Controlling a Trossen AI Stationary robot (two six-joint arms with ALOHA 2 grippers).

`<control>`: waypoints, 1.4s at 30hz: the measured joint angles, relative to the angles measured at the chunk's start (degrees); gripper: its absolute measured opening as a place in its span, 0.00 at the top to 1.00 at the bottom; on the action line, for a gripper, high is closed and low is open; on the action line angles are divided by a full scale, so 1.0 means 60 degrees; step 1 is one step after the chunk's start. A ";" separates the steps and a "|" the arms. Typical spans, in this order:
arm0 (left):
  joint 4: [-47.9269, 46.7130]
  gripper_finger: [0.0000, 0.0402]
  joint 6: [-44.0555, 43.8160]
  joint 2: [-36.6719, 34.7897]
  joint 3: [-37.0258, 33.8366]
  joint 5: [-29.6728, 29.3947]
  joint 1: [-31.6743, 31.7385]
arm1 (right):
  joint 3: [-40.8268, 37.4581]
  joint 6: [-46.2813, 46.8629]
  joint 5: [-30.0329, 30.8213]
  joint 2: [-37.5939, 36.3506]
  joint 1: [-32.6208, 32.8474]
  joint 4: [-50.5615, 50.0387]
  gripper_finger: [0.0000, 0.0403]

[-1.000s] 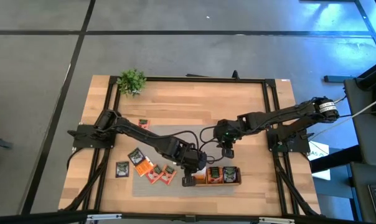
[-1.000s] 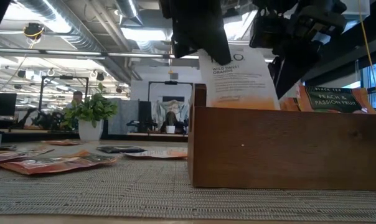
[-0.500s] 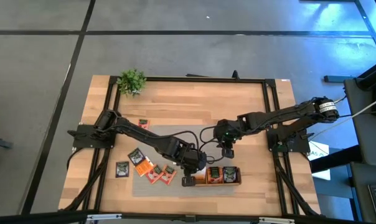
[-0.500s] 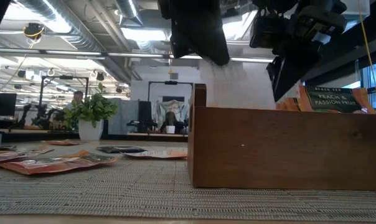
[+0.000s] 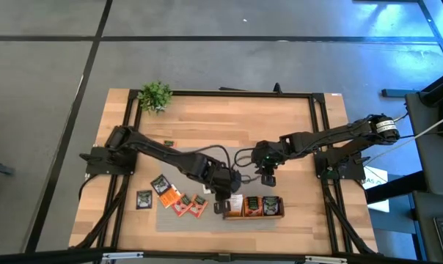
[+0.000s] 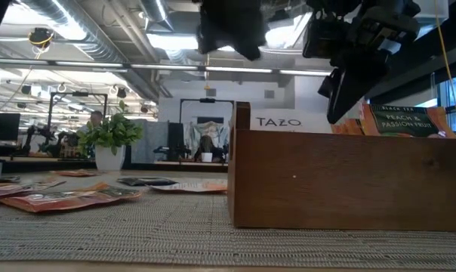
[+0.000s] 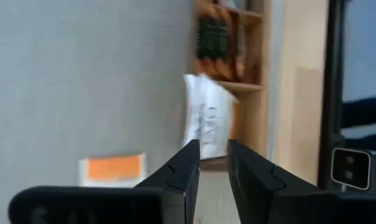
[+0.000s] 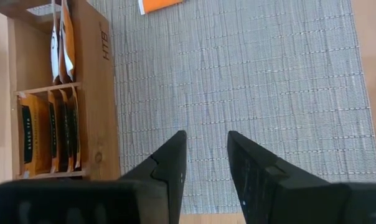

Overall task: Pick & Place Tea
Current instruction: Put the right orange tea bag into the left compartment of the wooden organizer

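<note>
My left gripper (image 5: 223, 203) hangs just above the tray's (image 5: 279, 215) end compartment, jaws parted and empty. The white sachet (image 7: 203, 124) stands upright in that compartment, directly ahead of them. My right gripper (image 5: 268, 177) waits beside the tray, parted, empty.

White sachet (image 7: 206, 123) upright in tray (image 5: 279, 215)

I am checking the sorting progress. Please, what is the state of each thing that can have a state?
Left gripper: open, empty, above the tray's end.
Right gripper: open, empty, above the mat.
White sachet: standing in the tray's end compartment.
Wooden tray: partly filled.
Loose sachets: lying flat on the mat and the bare table.
</note>
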 joint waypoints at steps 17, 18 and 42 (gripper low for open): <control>-0.0891 0.81 -0.1304 -0.2252 -0.1241 -0.1693 -0.0067 | 0.0000 -0.0073 -0.0018 -0.0007 -0.0004 0.0866 0.70; -0.0472 0.81 -0.1687 -0.2560 -0.1769 -0.1801 -0.0063 | 0.0000 -0.0166 -0.0020 -0.0007 -0.0004 0.0912 0.70; 0.9135 0.81 -0.8130 -0.4950 -0.9850 -0.3296 -0.0919 | 0.0011 -0.1751 -0.0007 0.1043 -0.0004 0.6092 0.70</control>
